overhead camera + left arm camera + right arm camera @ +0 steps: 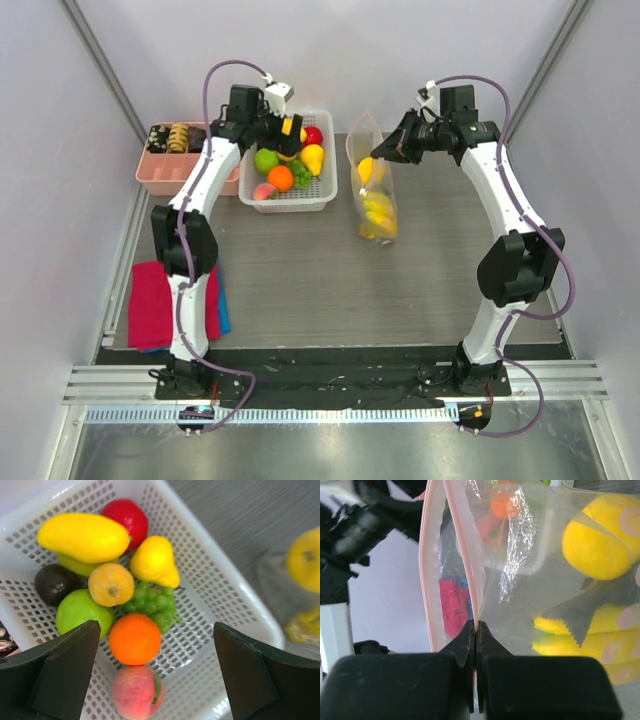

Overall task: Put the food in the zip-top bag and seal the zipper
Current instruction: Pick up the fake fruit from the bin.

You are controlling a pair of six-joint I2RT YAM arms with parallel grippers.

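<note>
Loading step. Right gripper pinches bag rim, holding it up at basket's 3 o'clock (yellow food inside). Left gripper gapes empty over basket; next: descend, grab long yellow fruit.

Observed: the left arm reaches forward, elbow raised, wrist pitched down. The left gripper hangs with its fingers spread wide, nothing between them. The right arm arches forward and inward. The right gripper is clamped, tips meeting on the film of the zip-top bag.
</note>
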